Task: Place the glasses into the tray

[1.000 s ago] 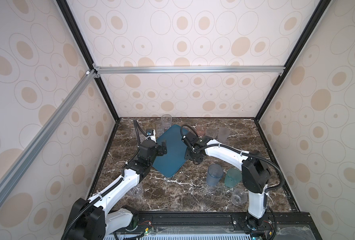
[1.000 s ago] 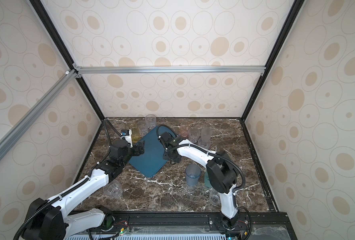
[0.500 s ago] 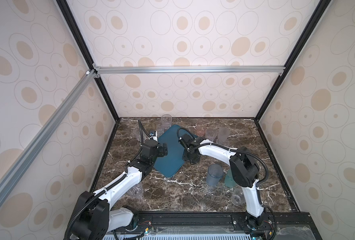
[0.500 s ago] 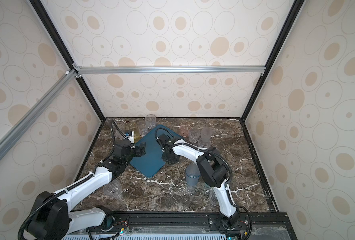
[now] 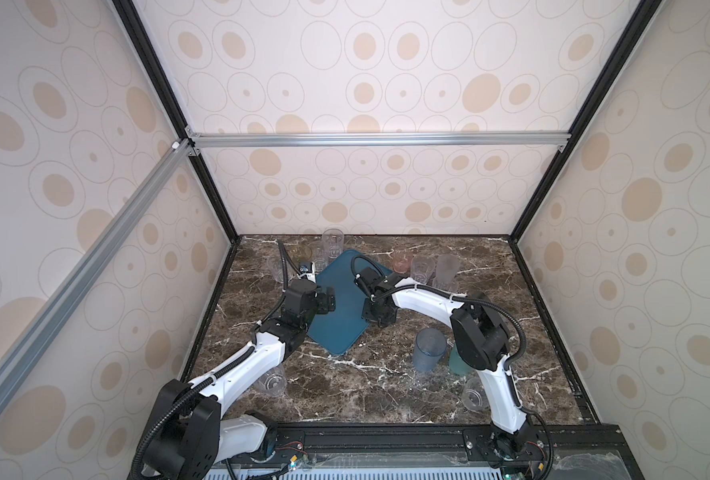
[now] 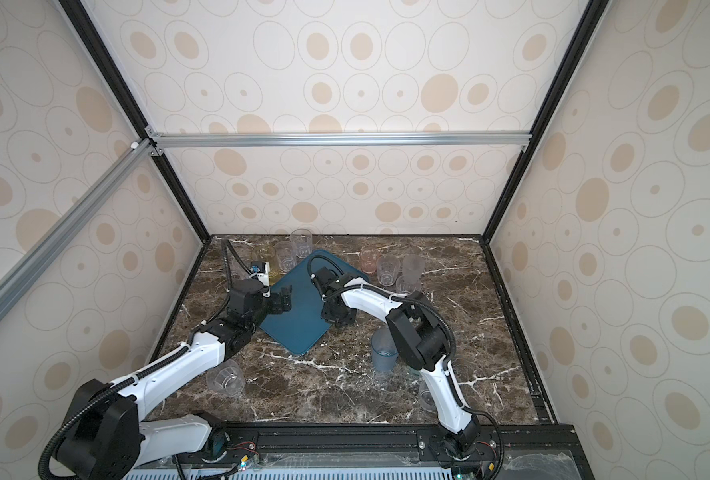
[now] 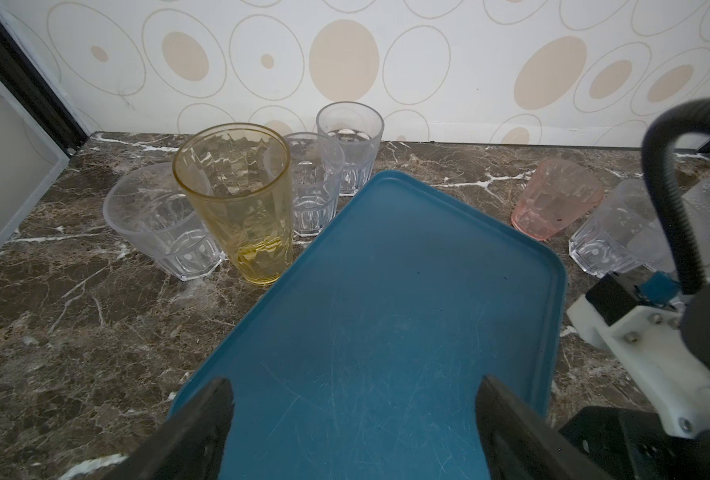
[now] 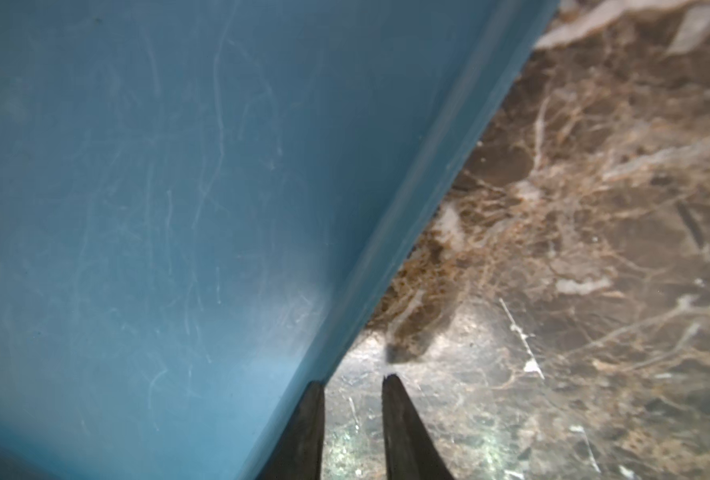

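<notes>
Nearest the robot's base, a clear faceted tumbler [image 5: 274, 380] and a frosted blue tumbler [image 5: 428, 349] stand on the dark marble worktop [image 5: 345, 399], both outside the flat teal-blue plastic tray [image 5: 339, 332]. The tray lies bare and askew at mid-worktop. At its right rim the right gripper [image 8: 353, 380] has its fingers narrow, one tip over the rim and one over the marble; I cannot tell whether they pinch the rim. This looks like a move to reposition the tray, so the rim should sit well between the fingers before any pull. The tray should slide flat rather than lift. The left gripper [image 7: 353, 386] hovers over the tray, fingers wide, holding nothing. Beyond, a yellow see-through tumbler [image 7: 237, 199] stands just beside the tray's far edge, with clear tumblers [image 7: 316, 183] behind it. A pink tumbler [image 7: 557, 203] stands near the far corner. A swing of the tray could topple them.
</notes>
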Robot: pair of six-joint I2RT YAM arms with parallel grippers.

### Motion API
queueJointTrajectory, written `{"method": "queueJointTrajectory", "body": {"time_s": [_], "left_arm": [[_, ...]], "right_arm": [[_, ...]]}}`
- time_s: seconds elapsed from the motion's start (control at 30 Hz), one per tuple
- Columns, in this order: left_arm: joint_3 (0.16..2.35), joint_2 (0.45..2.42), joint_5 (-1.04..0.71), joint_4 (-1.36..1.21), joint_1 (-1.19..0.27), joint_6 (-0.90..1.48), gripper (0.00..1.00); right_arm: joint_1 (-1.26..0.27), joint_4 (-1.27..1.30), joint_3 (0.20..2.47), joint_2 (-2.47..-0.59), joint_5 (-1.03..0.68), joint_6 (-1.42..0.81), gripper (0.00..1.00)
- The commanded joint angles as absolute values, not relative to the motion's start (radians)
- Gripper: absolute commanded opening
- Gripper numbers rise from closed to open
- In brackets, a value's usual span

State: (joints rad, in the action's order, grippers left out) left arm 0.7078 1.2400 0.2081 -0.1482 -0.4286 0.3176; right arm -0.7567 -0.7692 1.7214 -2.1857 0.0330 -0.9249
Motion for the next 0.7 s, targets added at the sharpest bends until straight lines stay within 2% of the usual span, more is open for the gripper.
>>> {"method": "queueJointTrajectory", "body": {"time_s": [0.0,0.47,0.6,0.67], "left_arm": [[0.746,1.240,0.235,-0.152,-0.434,0.293,0.91],[0.750,1.221,0.261,-0.135,-0.433,0.275,0.92],[0.749,1.220,0.265,-0.137,-0.434,0.274,0.92],[0.749,1.222,0.271,-0.136,-0.434,0.274,0.92]], "right_arm": [[-0.751,-0.825,1.757,-2.228,0.040,-0.887,0.23],[-0.719,-0.997,1.756,-2.221,0.041,-0.660,0.10],[-0.712,-1.021,1.767,-2.222,0.020,-0.633,0.08],[-0.709,-0.996,1.763,-2.196,-0.021,-0.646,0.12]]}}
